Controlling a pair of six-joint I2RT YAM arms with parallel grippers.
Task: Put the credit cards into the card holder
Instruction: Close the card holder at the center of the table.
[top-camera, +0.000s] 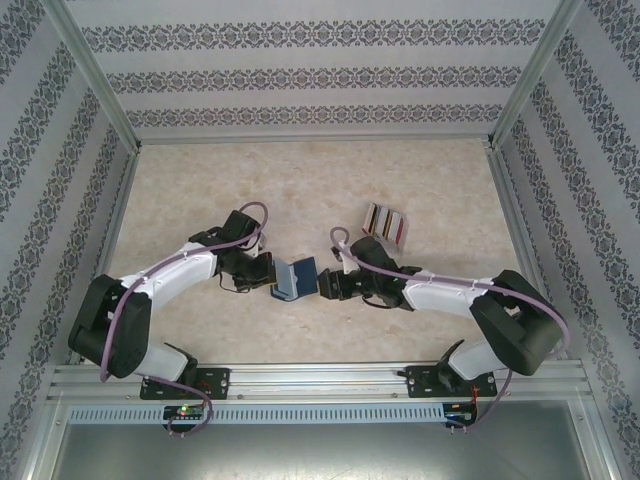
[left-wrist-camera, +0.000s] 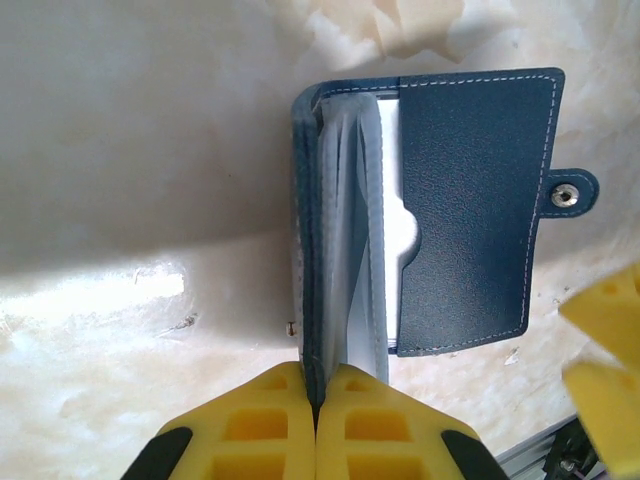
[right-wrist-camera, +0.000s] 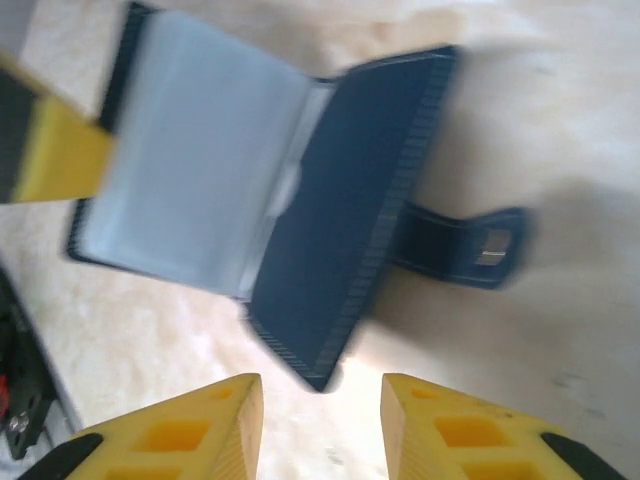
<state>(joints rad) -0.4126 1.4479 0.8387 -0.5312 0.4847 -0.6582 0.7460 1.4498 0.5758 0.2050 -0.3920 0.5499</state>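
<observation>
Left gripper right up close, yellow fingers pinched tight on the near edge of one wallet cover. That grip looks meant to hold one side up so the thing hangs open. The wallet is open just above the table, midway between the two arms, its clear inner pockets fanned up and the snap tab poking out from the free flap. Right gripper has its jaws part open with nothing between them, just short of that flap, placed, I'd say, to steady it or go for a card. The cards stand in a rack farther back and right; none in the wallet, as far as I can tell.
</observation>
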